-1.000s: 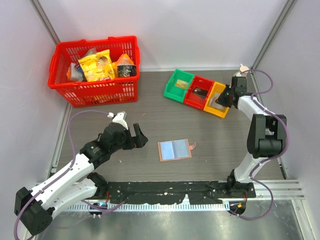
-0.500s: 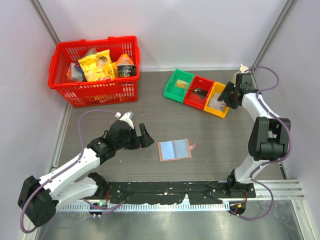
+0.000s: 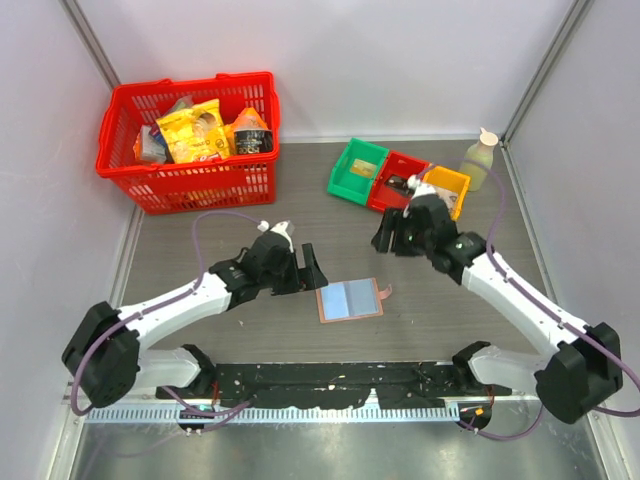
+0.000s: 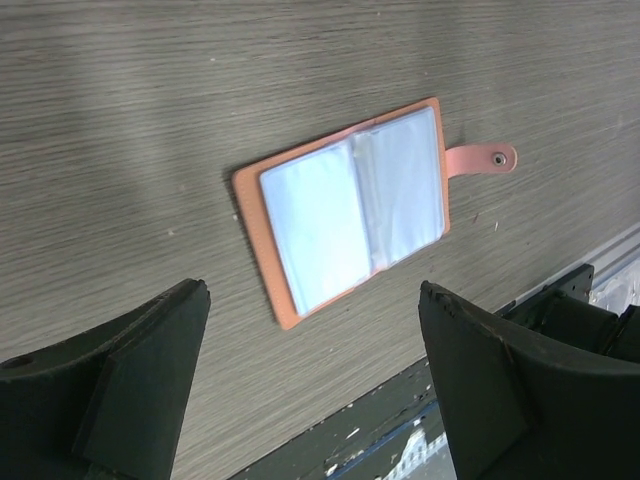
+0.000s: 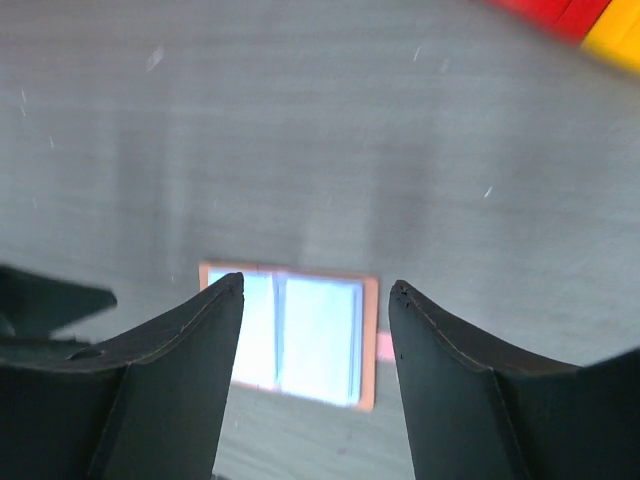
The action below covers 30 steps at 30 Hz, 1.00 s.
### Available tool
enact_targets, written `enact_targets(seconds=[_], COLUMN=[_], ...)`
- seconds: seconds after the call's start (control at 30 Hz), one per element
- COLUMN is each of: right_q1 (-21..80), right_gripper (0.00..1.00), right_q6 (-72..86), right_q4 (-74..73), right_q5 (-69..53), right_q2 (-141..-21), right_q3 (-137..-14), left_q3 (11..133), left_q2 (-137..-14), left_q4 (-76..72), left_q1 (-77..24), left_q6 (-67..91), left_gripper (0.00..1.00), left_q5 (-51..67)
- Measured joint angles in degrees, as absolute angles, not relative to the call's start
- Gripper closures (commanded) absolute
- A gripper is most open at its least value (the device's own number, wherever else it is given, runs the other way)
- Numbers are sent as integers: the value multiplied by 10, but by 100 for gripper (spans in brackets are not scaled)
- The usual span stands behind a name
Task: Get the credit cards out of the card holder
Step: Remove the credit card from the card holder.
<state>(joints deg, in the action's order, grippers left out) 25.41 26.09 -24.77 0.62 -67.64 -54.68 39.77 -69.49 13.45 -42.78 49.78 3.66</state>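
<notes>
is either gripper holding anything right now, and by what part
Nothing is held. The left gripper and the right gripper both stand open and empty above the table. The card holder lies spread open between them, untouched.

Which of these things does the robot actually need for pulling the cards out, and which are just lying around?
Needed: the open card holder, the green, red and yellow bins for the cards.
Lying about: red basket of snack packets, bottle.
</notes>
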Motion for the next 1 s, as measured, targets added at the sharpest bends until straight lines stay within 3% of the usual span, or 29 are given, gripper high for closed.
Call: enact_targets(seconds=[0.17,0.37,0.5,0.7,1.0], right_q1=[339,374,379,382,382], right_gripper=[36,46,48,51,57], right_q6=[308,344,356,362,364], right_q4=[-243,-215,-185,-146,-108], right_q5=[6,5,4,-5,-26], right_q2=[-634,-627,-645,-693,-732], right_q3=[-444,-375,-350,-331,-318], left_q3=[415,442,449,449,449], left_q2=[-752,-838,-867,-892,-911], left_q4=[107,93,90,87,74], left_q1=[-455,-467,-472,-489,-498], left_q6=[517,526,527,538,553], left_gripper=[19,43,53,64,73], left_q5=[25,20,16,14,11])
